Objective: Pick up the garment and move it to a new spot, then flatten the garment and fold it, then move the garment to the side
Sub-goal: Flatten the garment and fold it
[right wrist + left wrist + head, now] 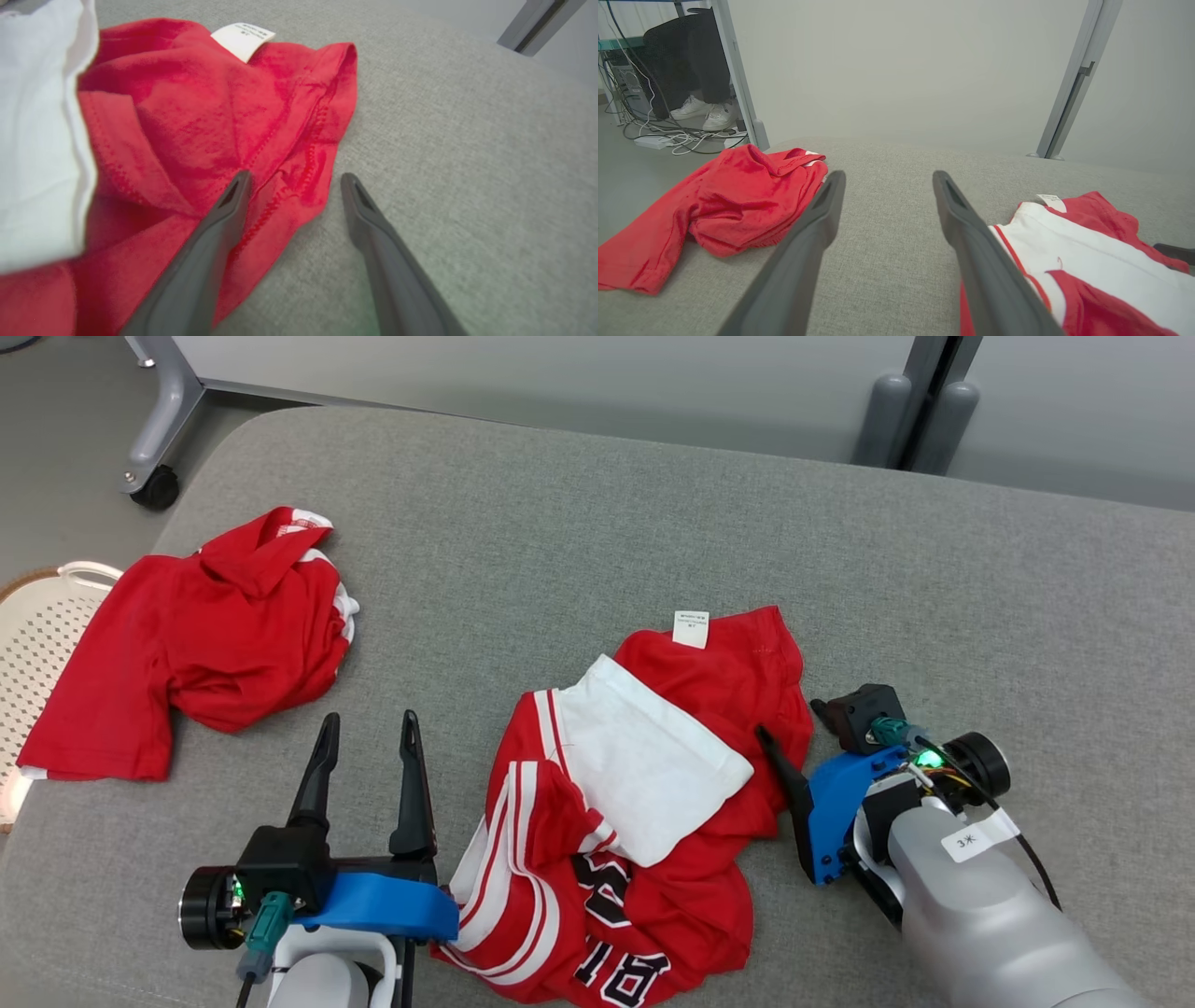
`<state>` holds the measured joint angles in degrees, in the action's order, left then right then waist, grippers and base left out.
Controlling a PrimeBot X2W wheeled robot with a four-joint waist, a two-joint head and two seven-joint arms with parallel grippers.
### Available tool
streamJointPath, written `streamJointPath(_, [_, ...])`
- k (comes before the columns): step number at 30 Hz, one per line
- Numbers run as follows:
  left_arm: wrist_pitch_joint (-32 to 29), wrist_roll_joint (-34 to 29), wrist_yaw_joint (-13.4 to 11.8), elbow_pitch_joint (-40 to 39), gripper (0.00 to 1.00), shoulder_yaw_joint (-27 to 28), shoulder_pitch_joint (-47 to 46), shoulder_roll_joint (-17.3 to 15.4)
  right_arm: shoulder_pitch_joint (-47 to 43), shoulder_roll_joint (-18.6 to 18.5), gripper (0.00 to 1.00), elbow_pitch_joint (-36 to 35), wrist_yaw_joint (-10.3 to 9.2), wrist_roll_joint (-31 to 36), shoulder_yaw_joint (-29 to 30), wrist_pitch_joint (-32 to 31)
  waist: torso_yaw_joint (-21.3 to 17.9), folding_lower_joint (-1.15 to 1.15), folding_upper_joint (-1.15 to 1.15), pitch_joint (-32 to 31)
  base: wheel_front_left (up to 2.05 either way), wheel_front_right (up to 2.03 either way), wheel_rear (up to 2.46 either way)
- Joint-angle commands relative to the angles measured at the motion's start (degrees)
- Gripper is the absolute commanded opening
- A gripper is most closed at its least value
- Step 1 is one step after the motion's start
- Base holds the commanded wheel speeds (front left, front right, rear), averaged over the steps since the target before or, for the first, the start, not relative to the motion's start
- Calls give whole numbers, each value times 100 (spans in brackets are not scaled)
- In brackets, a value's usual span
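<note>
With my left end effector [369,719] and right end effector [789,721] both spread wide and empty, the crumpled garment [644,803] lies mid-bench [597,523] between them, and my right fingers [219,224], straddling its bunched hem, may pinch several layers and lift a twisted clump.

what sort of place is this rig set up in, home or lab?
Probably a lab or office test bay: a grey fabric-covered table, pale partition panels on a castered metal frame, and loose cables with a power strip on the floor.
</note>
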<state>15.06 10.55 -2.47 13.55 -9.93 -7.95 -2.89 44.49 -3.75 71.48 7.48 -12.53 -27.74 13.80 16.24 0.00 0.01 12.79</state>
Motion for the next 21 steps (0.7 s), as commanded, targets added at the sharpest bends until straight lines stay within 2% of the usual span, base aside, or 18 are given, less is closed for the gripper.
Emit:
streamJointPath(1, [17, 15, 0, 9, 100, -10, -78, 2, -125, 32, 100, 67, 3, -28, -93, -60, -10, 0, -1, -1, 0, 0, 0])
streamJointPath(2, [17, 18, 4, 13, 100, -23, -87, 2, -143, 49, 100, 69, 3, -74, -169, -82, -15, 0, -1, 4, 0, 0, 0])
streamJointPath(3, [17, 20, 8, 16, 100, -32, -103, 2, -160, 62, 44, 60, 3, -130, -252, -106, -19, 0, -1, 10, 0, 0, 0])
streamJointPath(4, [17, 25, 11, 17, 100, -42, -118, 2, -182, 76, 10, 41, 4, -195, -340, -142, -25, 0, -1, 15, 0, 0, 0])
streamJointPath(5, [17, 30, 14, 19, 100, -49, -130, 2, -199, 87, 0, 6, 6, -273, -421, -156, -31, 0, -1, 17, 0, 0, 0])
streamJointPath(13, [17, -8, -7, 50, 100, 34, -33, 2, -178, 3, 0, -313, 3, -828, -801, 59, -195, 0, -1, -103, 0, 0, 0])
streamJointPath(17, [17, -46, 41, 74, 100, 122, 89, 2, -355, -228, 0, -602, 2, -1094, -896, 135, -405, 0, -1, -256, 0, 0, 0])
streamJointPath(21, [17, -63, 87, 78, 100, 189, 199, 1, -665, -613, 0, -1340, 1, -1324, -761, 142, -658, 0, -1, -403, 0, 0, 0])
